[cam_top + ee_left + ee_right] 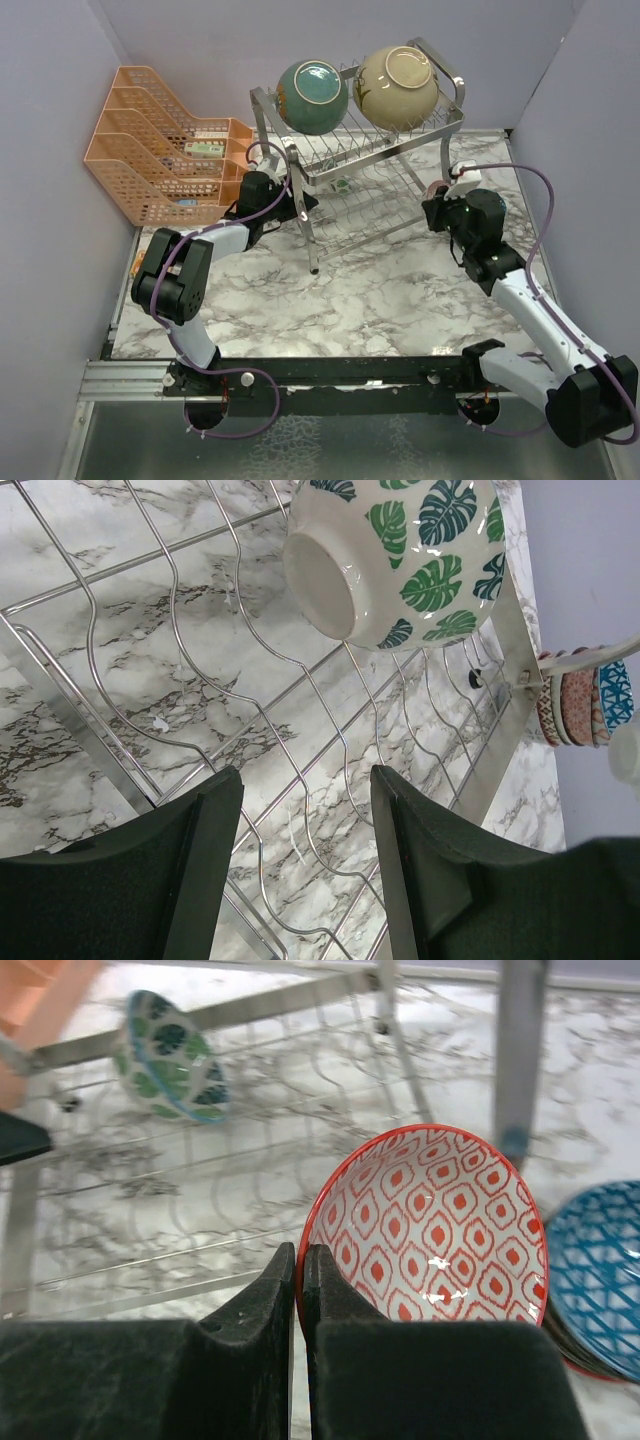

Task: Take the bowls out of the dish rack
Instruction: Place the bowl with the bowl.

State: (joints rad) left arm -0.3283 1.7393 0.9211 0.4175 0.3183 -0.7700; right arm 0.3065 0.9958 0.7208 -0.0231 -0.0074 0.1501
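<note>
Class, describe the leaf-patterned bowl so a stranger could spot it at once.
Find the silver wire dish rack on the marble table and look at its lower tier, under the teal bowl and the cream bowl. A small bowl is propped on edge among the wires there. Only it bears green and blue leaves on white; the red-diamond bowl and blue lattice bowl nearby do not.

On rack: teal bowl, cream bowl

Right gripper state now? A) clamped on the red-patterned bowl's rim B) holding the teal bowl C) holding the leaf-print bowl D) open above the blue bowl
A: the right wrist view shows the right gripper closed on the rim of the red-patterned bowl; the leaf-print bowl sits well apart.
</note>
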